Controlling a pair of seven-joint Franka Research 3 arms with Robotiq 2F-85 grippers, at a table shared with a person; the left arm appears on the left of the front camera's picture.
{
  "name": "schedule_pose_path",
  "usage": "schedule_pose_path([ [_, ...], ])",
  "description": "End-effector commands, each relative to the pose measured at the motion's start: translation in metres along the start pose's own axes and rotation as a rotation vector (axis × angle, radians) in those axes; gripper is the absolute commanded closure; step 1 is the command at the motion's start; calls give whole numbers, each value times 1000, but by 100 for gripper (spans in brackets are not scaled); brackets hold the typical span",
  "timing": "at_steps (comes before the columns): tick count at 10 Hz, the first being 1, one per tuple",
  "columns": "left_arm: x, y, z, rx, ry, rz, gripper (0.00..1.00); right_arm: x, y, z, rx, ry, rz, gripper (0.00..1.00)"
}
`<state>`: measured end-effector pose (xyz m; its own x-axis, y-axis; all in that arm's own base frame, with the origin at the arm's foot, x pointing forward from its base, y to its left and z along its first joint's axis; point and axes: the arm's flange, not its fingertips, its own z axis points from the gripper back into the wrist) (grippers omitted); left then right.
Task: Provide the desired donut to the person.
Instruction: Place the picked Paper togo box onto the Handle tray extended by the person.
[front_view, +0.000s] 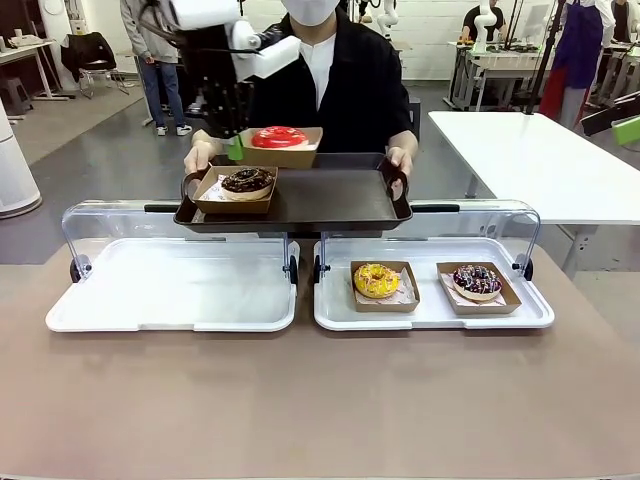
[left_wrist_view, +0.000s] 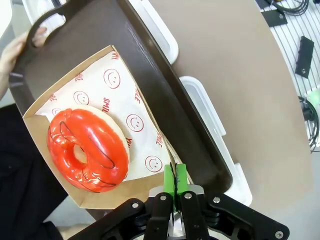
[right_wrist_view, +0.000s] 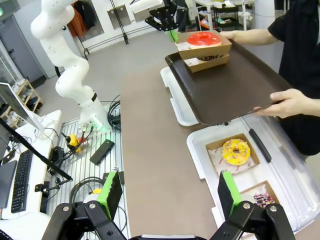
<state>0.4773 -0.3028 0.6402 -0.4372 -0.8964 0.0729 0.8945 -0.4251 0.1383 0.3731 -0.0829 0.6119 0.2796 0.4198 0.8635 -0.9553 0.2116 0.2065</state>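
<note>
Front view: the person (front_view: 335, 80) stands at the far side of the table and holds a dark tray (front_view: 330, 195) level by both end handles, so that it serves as the drop-off surface; the left gripper (front_view: 235, 148) pinches the left edge of a cardboard boat carrying the red donut (front_view: 279, 136) and holds it over the far part of the tray, apparently just above the surface, though contact cannot be confirmed; a chocolate donut (front_view: 247, 181) in its own boat already sits on the tray's near left; a yellow donut (front_view: 376, 280) and a sprinkled donut (front_view: 477, 280) remain in the right display case (front_view: 335, 315), its lid up to allow access. Left wrist view: the green pads (left_wrist_view: 169, 179) are pressed together on the thin cardboard rim of the boat (left_wrist_view: 120, 192), so the grip avoids the icing and the smiley-printed paper liner (left_wrist_view: 127, 107); the person's hand (left_wrist_view: 15, 47) is at the tray handle. Right wrist view: the right gripper (right_wrist_view: 170, 192) hangs back over the robot's side of the table, jaws spread wide and empty, clear of the handover; the red donut, judged to be the requested one, sits at the tray's far end.
</note>
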Motion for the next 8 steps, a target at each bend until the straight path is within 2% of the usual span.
schedule_pose_path([
  [1,15,19,-2,20,-15,12,99,0,0,-1,6,-6,10,0],
  [8,32,51,-69,2,-37,64,99,0,0,-1,6,-6,10,0],
])
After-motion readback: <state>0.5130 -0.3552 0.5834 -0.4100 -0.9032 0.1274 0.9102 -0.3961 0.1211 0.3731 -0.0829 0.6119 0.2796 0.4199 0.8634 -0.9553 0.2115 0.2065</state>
